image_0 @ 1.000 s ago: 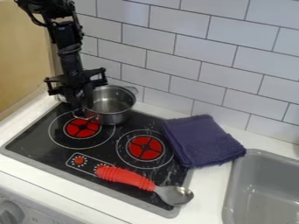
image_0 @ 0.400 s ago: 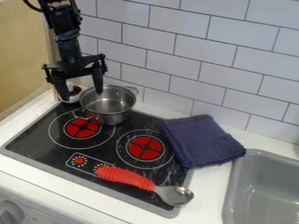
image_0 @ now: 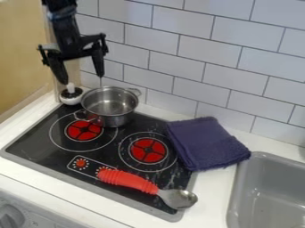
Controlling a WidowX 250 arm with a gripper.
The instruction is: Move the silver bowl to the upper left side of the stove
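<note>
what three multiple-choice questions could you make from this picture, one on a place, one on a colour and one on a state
1. Where is the silver pot?
a) in the sink
b) at the rear of the stove
c) on the folded towel

2. What colour is the handle of the spoon?
a) red
b) green
c) white

3. What state is the gripper in?
a) shut on the spoon
b) shut on the towel
c) open, holding nothing

Key:
1 b: the pot stands along the stove's back edge.
2 a: the ribbed handle is plainly red.
3 c: its two tips stand well apart, with nothing gripped between them.
</note>
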